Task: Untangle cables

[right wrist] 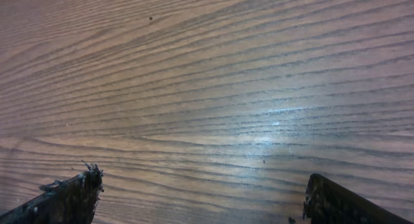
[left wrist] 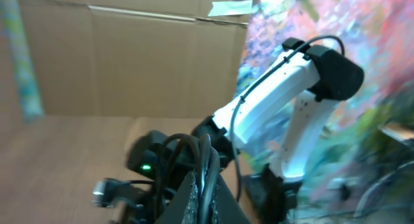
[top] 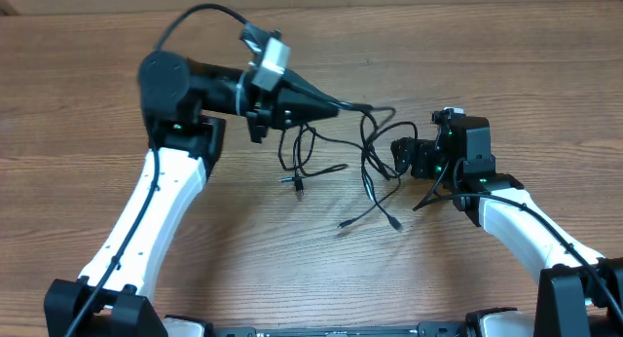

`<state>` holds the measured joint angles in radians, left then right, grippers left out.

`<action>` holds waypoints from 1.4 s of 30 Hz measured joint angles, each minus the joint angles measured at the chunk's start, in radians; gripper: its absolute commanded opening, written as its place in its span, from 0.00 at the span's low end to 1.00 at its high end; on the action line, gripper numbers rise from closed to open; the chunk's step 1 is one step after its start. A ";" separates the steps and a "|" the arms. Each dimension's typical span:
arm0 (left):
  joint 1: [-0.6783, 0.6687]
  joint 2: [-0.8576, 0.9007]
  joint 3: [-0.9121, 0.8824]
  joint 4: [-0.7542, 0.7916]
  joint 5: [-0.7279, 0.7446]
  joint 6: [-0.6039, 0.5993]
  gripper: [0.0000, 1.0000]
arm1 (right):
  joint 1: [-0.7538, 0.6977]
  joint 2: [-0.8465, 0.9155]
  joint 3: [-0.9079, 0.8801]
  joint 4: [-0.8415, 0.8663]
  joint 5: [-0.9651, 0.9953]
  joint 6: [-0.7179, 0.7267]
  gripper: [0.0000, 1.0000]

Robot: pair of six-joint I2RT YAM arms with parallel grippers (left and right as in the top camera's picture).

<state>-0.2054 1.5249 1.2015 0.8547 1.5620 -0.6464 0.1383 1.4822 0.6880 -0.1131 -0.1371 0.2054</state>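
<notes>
Several thin black cables [top: 370, 147] hang tangled above the wooden table between the two arms, with plug ends trailing toward the front [top: 343, 223]. My left gripper [top: 343, 107] is shut on a bundle of cable strands at the tangle's top left. The left wrist view shows the strands [left wrist: 208, 160] pinched between its fingers [left wrist: 207, 188]. My right gripper [top: 401, 157] sits at the tangle's right edge. In the right wrist view its fingers [right wrist: 204, 182] are wide apart with only bare table between them, and no cable is in that view.
The wooden table [top: 243, 230] extends below the tangle. Another plug end [top: 298, 185] lies left of centre. In the left wrist view the right arm [left wrist: 272, 101] stands opposite, with a cardboard wall [left wrist: 129, 62] behind it.
</notes>
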 measured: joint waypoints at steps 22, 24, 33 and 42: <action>0.321 0.001 -0.001 0.639 -0.014 -0.656 0.04 | 0.001 0.000 0.000 0.006 0.008 0.001 1.00; 0.339 0.001 -0.001 0.639 -0.031 -0.664 0.04 | 0.001 0.000 0.000 0.007 0.008 0.000 1.00; 0.446 0.001 -0.003 0.631 -0.094 -0.698 0.04 | 0.002 -0.001 0.000 0.004 0.011 0.004 1.00; 0.552 0.001 -0.005 0.631 -0.169 -0.751 0.04 | 0.002 -0.002 0.006 -0.038 0.053 0.002 1.00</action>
<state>0.3462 1.5261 1.1969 1.4857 1.3930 -1.3972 0.1406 1.4807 0.6945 -0.1509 -0.0845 0.2073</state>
